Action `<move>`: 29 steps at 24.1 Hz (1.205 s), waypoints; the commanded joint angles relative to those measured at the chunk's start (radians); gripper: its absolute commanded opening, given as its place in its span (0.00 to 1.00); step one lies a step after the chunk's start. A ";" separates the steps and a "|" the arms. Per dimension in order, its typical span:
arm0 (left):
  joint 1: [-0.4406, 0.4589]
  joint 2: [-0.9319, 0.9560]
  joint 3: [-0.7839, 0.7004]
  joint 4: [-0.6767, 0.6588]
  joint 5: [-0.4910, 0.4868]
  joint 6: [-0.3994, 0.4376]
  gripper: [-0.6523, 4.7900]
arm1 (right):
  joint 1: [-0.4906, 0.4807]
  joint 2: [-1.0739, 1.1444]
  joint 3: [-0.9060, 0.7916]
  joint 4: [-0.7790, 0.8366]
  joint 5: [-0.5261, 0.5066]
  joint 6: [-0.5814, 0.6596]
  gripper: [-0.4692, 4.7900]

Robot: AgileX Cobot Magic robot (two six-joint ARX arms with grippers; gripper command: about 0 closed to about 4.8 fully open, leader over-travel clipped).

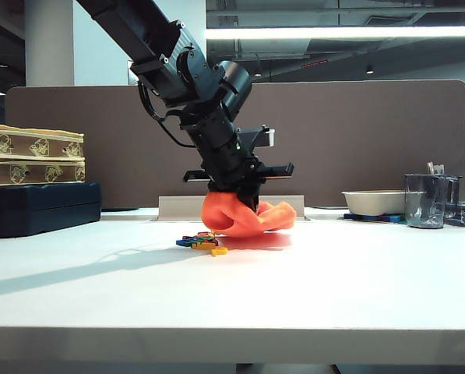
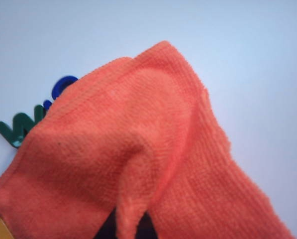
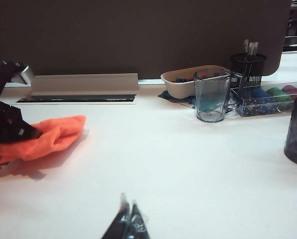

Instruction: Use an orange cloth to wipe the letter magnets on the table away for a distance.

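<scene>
The left gripper (image 1: pixel 236 192) sits at the centre of the exterior view, pointing down at the white desk (image 1: pixel 357 288), its jaws clamped on the orange cloth (image 1: pixel 244 216). The cloth hangs bunched below it and rests on the desk, one fold trailing to the right. Just left of and in front of the cloth lie the letter magnets (image 1: pixel 202 243), a small cluster of blue, red, green and yellow pieces, touching the cloth's lower left edge. In the left wrist view the cloth fills most of the frame; a green letter (image 2: pixel 19 127) and a blue one (image 2: pixel 61 88) poke out from under its edge, and a yellow piece (image 2: pixel 0 229) shows in the lower left corner.

The right gripper (image 3: pixel 128 222) sits well above the desk at the bottom of its own wrist view, its fingertips pressed together, holding nothing. It is well apart from the cloth, which lies at the left of that frame. A clear cup (image 3: pixel 212 95) and a shallow bowl (image 3: pixel 183 82) stand on the desk toward the upper right.
</scene>
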 commanded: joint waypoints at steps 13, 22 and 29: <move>0.030 0.014 -0.056 -0.056 -0.007 -0.002 0.11 | 0.000 -0.003 0.005 0.013 0.000 0.004 0.09; 0.073 0.014 -0.056 -0.053 -0.024 -0.001 0.11 | 0.000 -0.003 0.005 0.012 0.000 0.004 0.09; 0.125 0.014 -0.056 -0.056 -0.034 0.001 0.11 | 0.000 -0.003 0.005 0.003 0.004 0.004 0.09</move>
